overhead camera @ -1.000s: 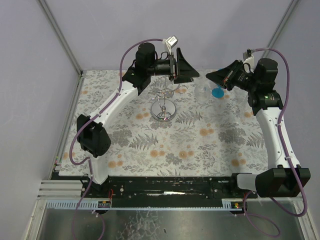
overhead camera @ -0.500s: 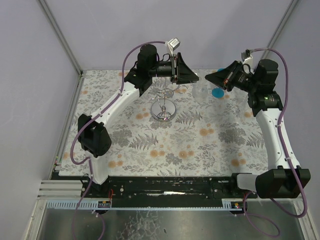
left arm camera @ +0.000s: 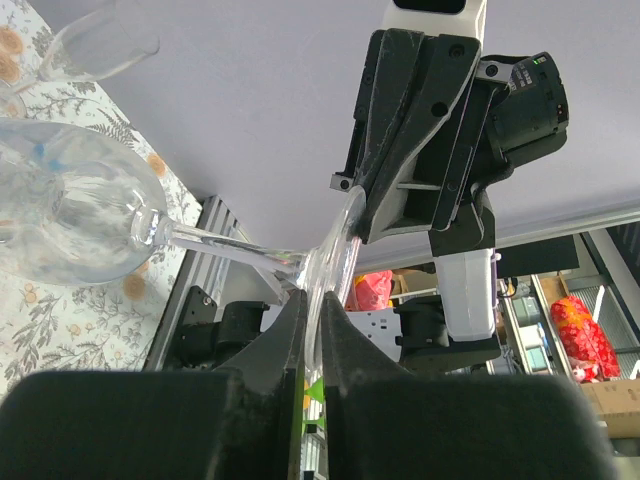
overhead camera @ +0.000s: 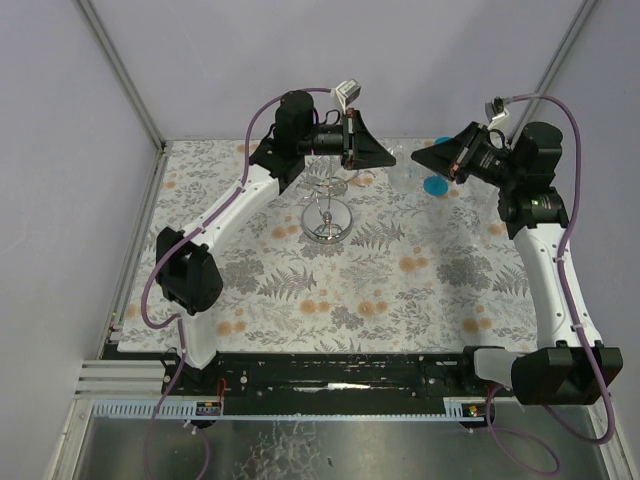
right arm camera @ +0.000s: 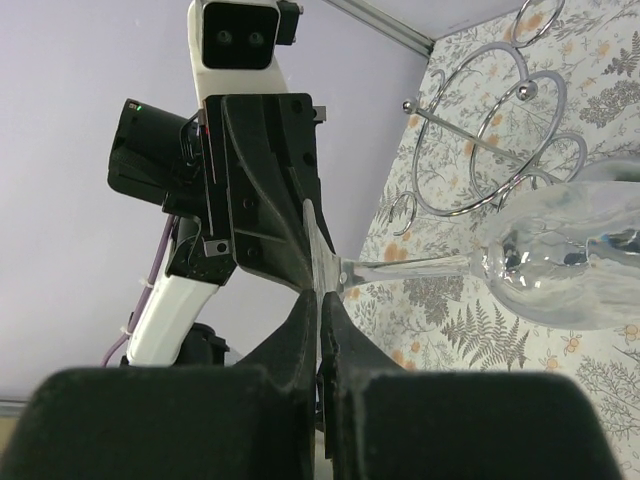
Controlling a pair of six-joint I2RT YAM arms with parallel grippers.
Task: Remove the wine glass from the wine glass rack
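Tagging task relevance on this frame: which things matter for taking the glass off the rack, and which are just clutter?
Job: clear stemmed wine glass; shiny chrome wire wine glass rack; left gripper and right gripper, both pinching the glass's foot.
Lying about: second clear glass; blue round disc; fern-print tablecloth.

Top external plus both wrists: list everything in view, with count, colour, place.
wine glass: 1, clear, off the rack, hanging upside down in the air, foot between both grippers
second glass: 1, clear, over the table past the held one
wine glass rack: 1, chrome, upright on the table beneath the left arm, no glass seen in its rings
blue disc: 1, blue, on the table below the right gripper; cannot tell what it is
table: 1, fern-and-flower print
left gripper: 1, black, shut on the foot
right gripper: 1, black, shut on the foot
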